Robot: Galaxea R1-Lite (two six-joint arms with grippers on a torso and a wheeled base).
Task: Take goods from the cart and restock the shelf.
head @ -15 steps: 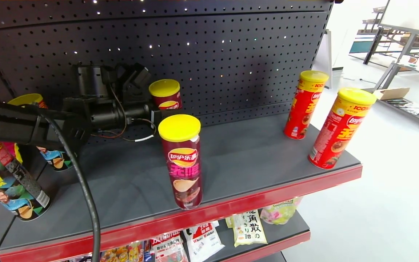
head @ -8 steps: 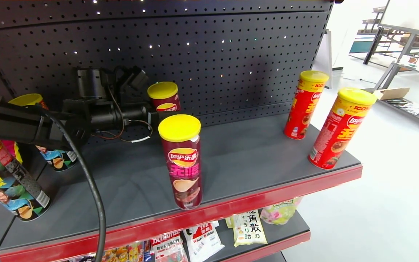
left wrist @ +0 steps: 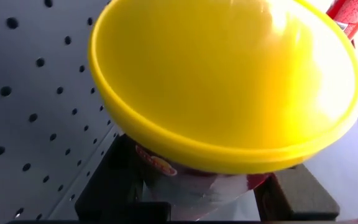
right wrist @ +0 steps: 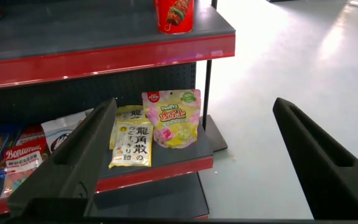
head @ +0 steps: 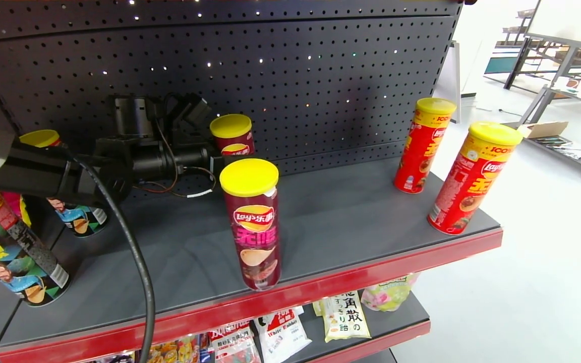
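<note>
Left gripper [head: 222, 160] is at the back of the shelf [head: 351, 217], fingers [left wrist: 114, 183] clamped on the body of a maroon chip can [head: 232, 134] with a yellow lid, close to the pegboard [head: 321, 75]. A matching can [head: 253, 227] stands near the front edge. Right gripper [right wrist: 194, 106] is held out in front of the shelves, fingers wide apart, holding nothing.

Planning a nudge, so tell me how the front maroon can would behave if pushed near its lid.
The can is tall on a narrow base, so it would probably tip rather than slide. Being round, it would likely roll once down. It stands near the shelf's red lip, so it might go over the edge.
</note>
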